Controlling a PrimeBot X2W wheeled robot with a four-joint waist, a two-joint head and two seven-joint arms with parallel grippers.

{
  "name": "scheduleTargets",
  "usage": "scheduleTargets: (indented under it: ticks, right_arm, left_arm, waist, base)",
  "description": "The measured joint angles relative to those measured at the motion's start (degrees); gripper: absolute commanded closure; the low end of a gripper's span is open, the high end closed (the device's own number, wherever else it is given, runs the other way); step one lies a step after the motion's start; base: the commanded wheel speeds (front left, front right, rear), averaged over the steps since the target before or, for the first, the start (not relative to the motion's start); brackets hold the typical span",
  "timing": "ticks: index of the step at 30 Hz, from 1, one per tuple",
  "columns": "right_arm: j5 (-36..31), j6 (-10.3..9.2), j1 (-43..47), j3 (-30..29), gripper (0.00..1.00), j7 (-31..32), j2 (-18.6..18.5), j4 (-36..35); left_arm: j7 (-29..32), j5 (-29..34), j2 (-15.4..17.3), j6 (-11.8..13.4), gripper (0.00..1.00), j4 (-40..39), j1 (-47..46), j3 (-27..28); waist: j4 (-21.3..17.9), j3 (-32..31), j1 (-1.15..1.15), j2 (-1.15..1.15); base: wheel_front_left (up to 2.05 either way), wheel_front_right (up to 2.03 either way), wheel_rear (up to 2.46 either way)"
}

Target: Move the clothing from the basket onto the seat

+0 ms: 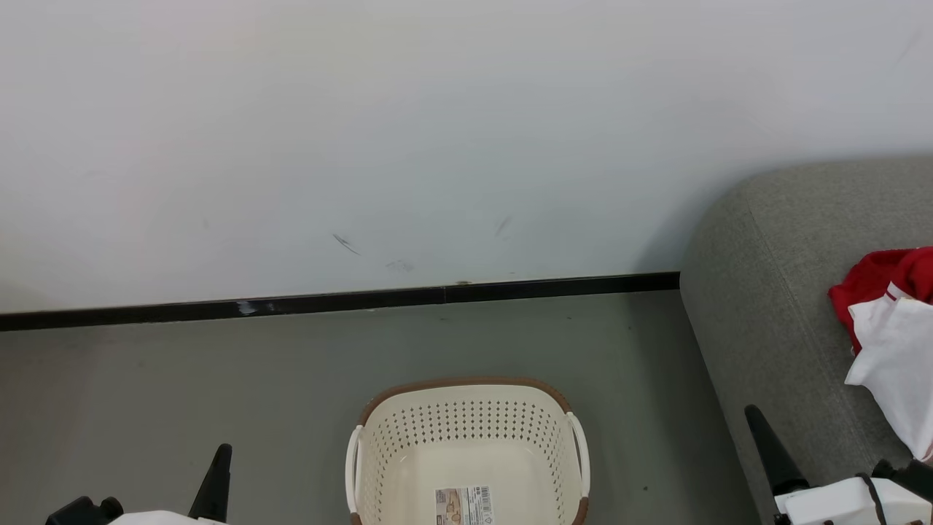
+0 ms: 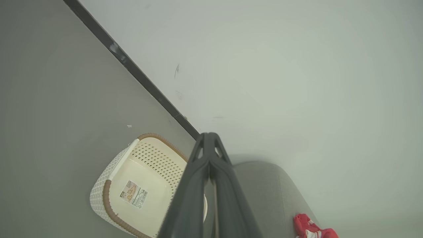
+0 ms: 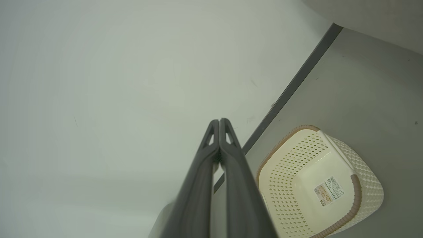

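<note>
The cream basket (image 1: 466,426) with a brown rim stands on the grey floor at bottom centre, holding nothing but its barcode label; it also appears as the basket (image 2: 138,185) and the basket (image 3: 317,185) in the wrist views. Red and white clothing (image 1: 893,321) lies on the grey seat (image 1: 773,292) at the right; a bit of clothing (image 2: 312,228) shows on the seat (image 2: 264,188) in the left wrist view. My left gripper (image 1: 222,456) is shut and empty at lower left, its tips (image 2: 209,136) pressed together. My right gripper (image 1: 754,423) is shut and empty beside the seat, tips (image 3: 219,121) closed.
A white wall (image 1: 437,131) with a black skirting strip (image 1: 364,297) runs behind the basket. Bare grey floor (image 1: 182,379) spreads left of the basket and between it and the seat.
</note>
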Motion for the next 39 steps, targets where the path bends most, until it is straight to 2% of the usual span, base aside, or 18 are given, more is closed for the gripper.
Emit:
scheduleTargets:
  ticks: [32, 39]
  right_arm:
    - [27.70, -0.01, -5.55, -2.22, 1.00, 4.80, -1.69, 2.83]
    - [28.59, -0.01, -6.08, -2.34, 1.00, 5.12, -1.79, 2.99]
  left_arm:
    - [4.77, -21.53, -3.19, -8.38, 1.00, 4.09, -4.64, 7.24]
    - [4.78, -22.26, -3.33, -8.58, 1.00, 4.43, -4.73, 7.48]
  waist:
    - [-0.15, 2.02, -0.10, 0.00]
    - [-0.15, 2.01, -0.10, 0.00]
  base:
    - [0.00, 0.00, 0.00]
    - [0.00, 0.00, 0.00]
